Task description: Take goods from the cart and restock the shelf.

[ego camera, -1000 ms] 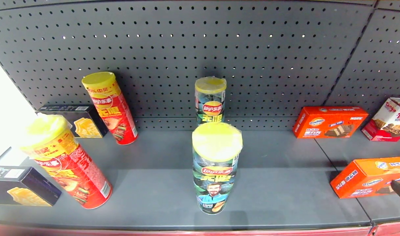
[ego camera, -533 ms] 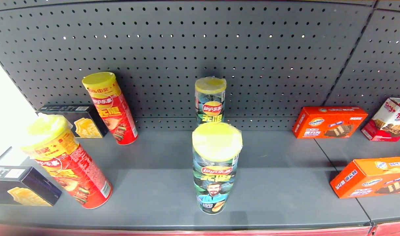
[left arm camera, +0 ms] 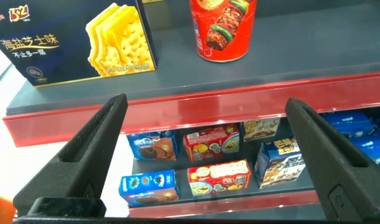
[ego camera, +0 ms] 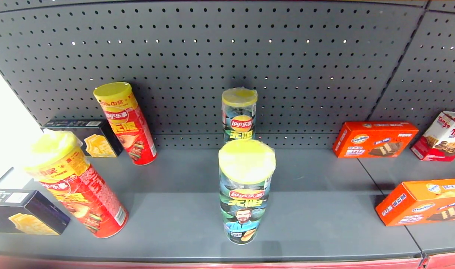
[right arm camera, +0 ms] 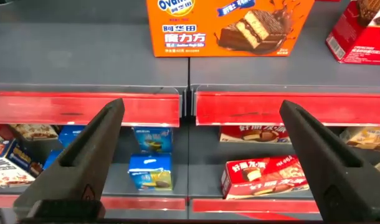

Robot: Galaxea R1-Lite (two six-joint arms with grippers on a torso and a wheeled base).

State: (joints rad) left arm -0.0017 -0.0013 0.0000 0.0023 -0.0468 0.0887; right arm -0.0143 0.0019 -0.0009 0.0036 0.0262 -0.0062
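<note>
The shelf (ego camera: 317, 209) is carrying its stock around the front green chip can (ego camera: 246, 190), which is standing upright near the shelf's front edge. A second green chip can (ego camera: 239, 114) is standing right behind it, against the pegboard (ego camera: 227, 45). Two red chip cans (ego camera: 76, 186) are standing well to its left with dark cracker boxes (ego camera: 24, 213) beside them, and orange wafer boxes (ego camera: 374, 138) are lying well to its right.

The left gripper (left arm camera: 205, 102) is hanging in front of the shelf's red edge, left of the can, its fingers spread wide and holding nothing. The right gripper (right arm camera: 202, 104) is hanging likewise to the can's right, also spread and empty.

Cans like these are probably going to feel light and stiff but slick under their wrap. They are also tall enough to tip, so gripping across the mid-body looks safest. The boxes are thin card and are likely to dent under a hard squeeze.
</note>
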